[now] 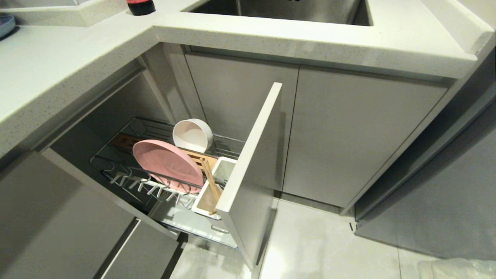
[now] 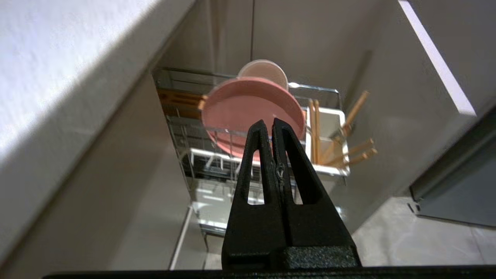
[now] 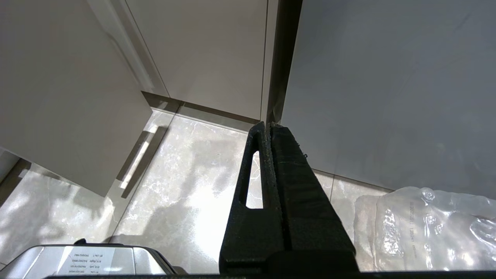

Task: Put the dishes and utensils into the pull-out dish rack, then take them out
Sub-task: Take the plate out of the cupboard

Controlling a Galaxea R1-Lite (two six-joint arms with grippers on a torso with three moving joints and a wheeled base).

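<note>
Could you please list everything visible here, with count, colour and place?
plate: one, pink, upright in the rack
bowl: one, white, tilted behind the plate
chopsticks: pale wood, in the cup
cup: one, white, beside the panel
rack: one, chrome, pulled out
panel: one, grey, rack's front
sink: one, steel, in the counter
left tool: black, shut, facing the rack
right tool: black, shut, over the floor

The pull-out dish rack (image 1: 116, 164) is showing shiny chrome wire and a wooden strip. The plate (image 1: 167, 164) is looking smooth and matt pink, the bowl (image 1: 192, 135) glossy cream. The chopsticks (image 1: 211, 182) are appearing as pale bare wood. The counter (image 1: 310, 38) is showing speckled, polished stone. The floor (image 1: 329, 248) is gleaming like glossy marbled tile.
</note>
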